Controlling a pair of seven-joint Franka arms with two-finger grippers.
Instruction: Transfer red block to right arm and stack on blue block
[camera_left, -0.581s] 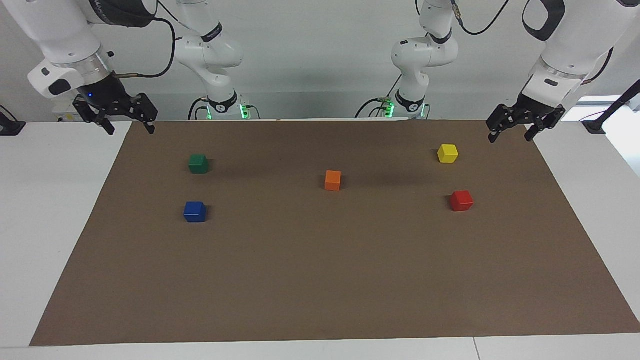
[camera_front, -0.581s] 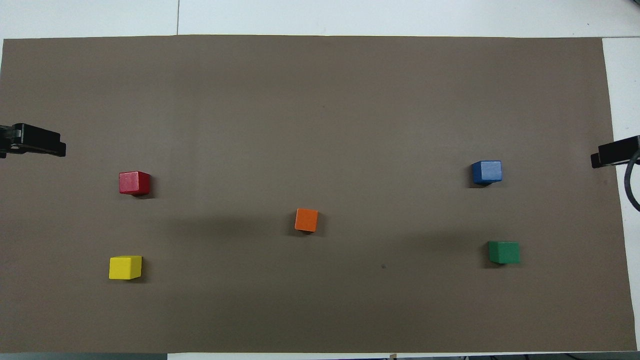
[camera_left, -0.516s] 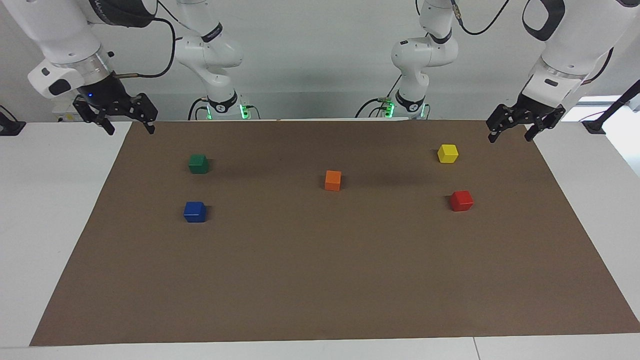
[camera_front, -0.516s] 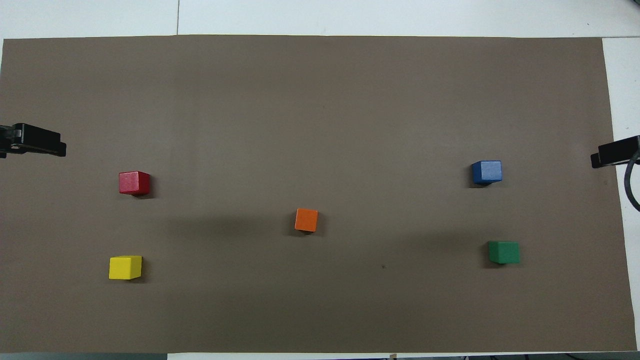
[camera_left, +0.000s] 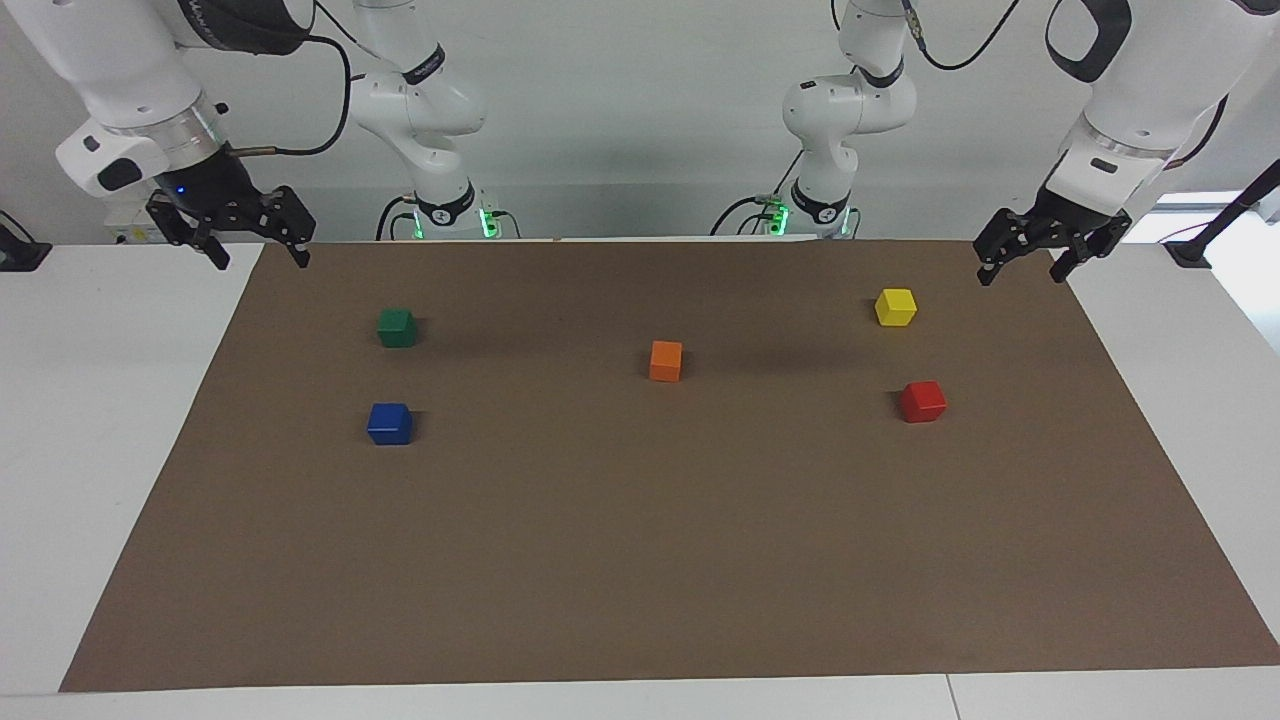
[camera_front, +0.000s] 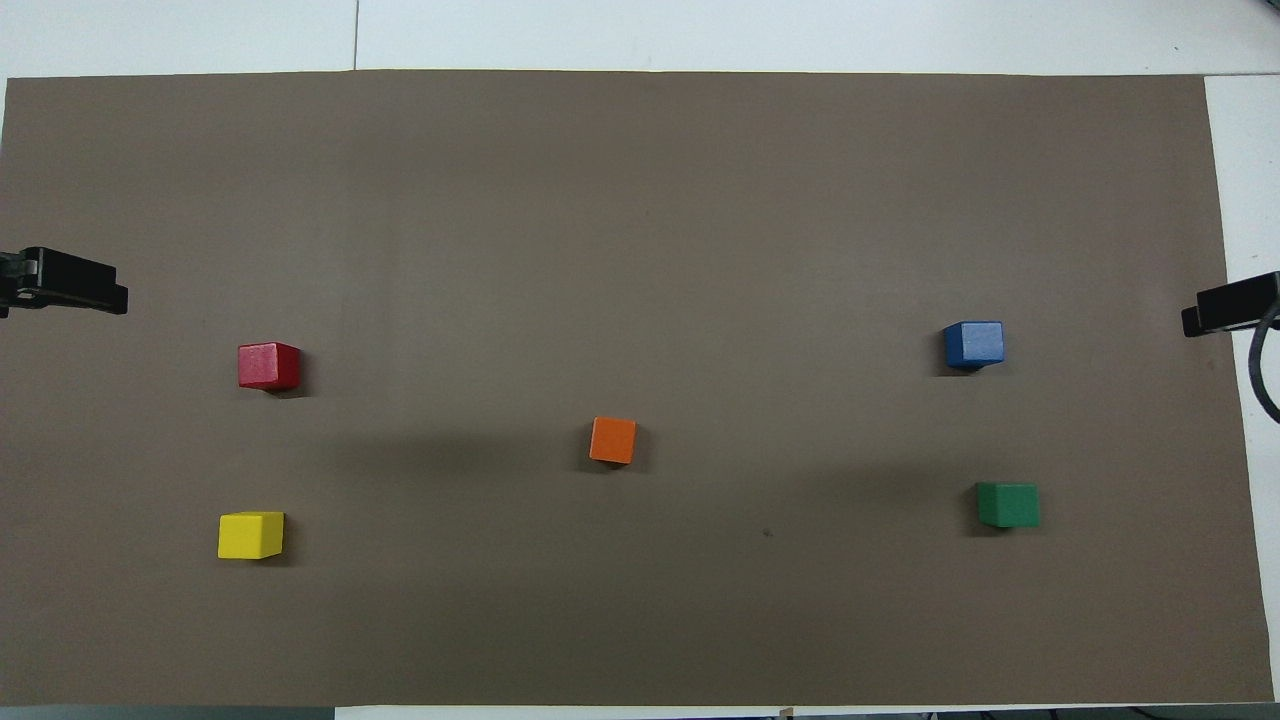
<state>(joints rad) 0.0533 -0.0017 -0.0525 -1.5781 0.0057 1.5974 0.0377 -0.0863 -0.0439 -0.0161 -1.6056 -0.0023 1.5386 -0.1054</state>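
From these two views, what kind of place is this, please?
Most likely a robotics lab test bench: two white arms mounted at a white table, a brown mat spread over it, and small coloured cubes such as the red block and blue block spaced apart.

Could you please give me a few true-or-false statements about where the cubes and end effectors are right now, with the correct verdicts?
1. The red block rests on the blue block. False: both sit apart on the brown mat, at different ends.
2. The orange cube lies between the two groups of cubes. True.
3. The left end effector holds the red block. False: it is open and empty, above the mat's side edge.
4. The green cube is nearer to the robots than the blue block. True.
5. The right end effector is open and empty. True.
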